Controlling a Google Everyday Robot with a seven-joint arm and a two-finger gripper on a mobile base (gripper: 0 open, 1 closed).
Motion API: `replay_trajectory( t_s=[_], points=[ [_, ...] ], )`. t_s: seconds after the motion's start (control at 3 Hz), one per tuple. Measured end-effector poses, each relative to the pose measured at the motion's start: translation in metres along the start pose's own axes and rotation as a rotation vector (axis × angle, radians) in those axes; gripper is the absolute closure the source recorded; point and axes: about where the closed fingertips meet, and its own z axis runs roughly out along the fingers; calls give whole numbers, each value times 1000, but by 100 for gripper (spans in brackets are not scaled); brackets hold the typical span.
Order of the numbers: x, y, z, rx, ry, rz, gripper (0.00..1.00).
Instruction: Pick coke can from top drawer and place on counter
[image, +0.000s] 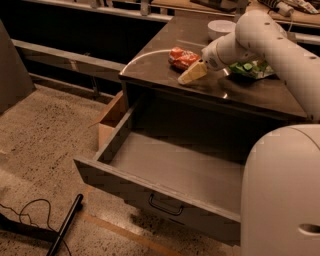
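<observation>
Can't tell if the gripper (194, 73), over the counter (240, 94) just beside the coke can (182, 58), touches it; can's markings too blurred to read. The arm (280, 45) covers pt of the green bag (254, 69) & white bowl (219, 27). The robot body (285, 195) hides the right end of the top drawer (131, 186). The cardboard box (111, 117) is half behind the drawer's side; black pole (65, 227) cut off at bottom edge
</observation>
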Motion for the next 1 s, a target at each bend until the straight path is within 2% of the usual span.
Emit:
replay_trajectory(
  t_s=[0.33,0.67,1.0],
  points=[
    [-1,0,-1,0,0,0,16],
    [-1,0,-1,0,0,0,0],
    [-26,-20,-53,69,-153,33,0]
  ],
)
